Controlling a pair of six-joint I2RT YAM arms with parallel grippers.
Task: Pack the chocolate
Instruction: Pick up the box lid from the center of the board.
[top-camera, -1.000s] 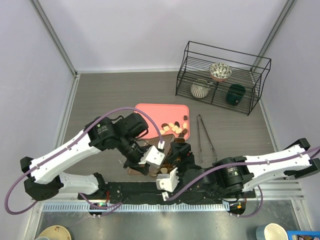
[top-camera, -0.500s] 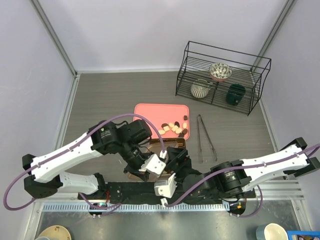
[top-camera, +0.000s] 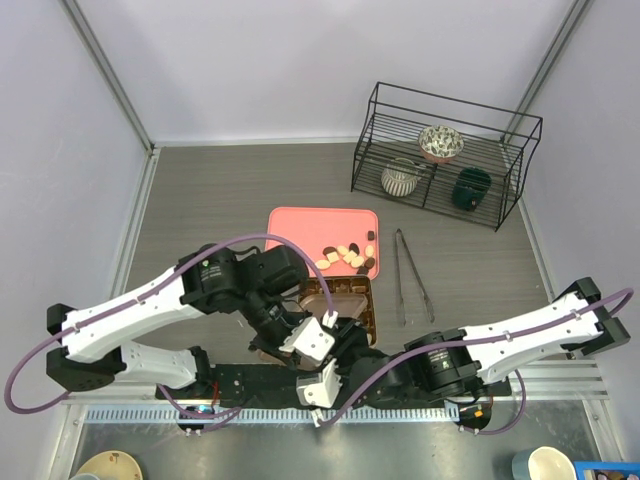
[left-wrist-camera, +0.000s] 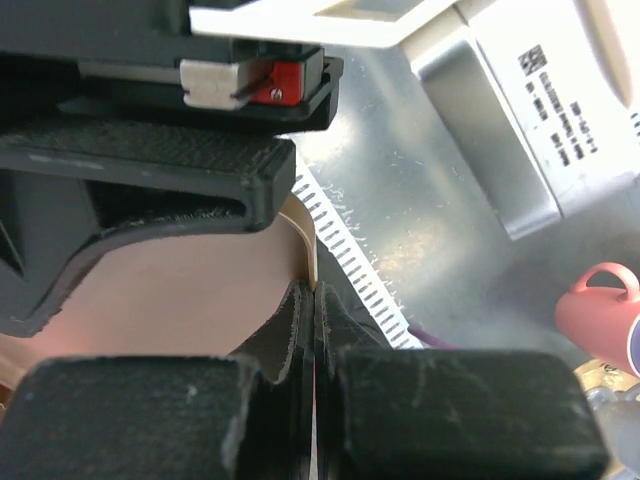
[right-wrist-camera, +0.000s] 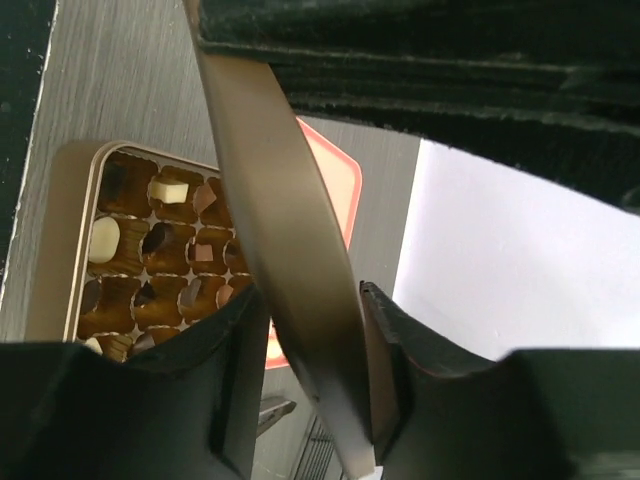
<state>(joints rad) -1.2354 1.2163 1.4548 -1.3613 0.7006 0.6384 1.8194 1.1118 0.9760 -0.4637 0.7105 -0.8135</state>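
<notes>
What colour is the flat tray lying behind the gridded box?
The tray is salmon pink, plain, without pattern; the top external view shows it best.

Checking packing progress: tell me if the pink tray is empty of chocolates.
No, several chocolates lie on the pink tray's right part.

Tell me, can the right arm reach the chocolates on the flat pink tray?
Probably not: the right gripper is closing around a gold-brown metal lid, already pinched by the left gripper.

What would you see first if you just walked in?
Up front, the left gripper and right gripper meet at a gold-brown lid. Right behind lies the gold box with chocolates in its little squares, and more chocolates sit on the pink tray beyond.
</notes>
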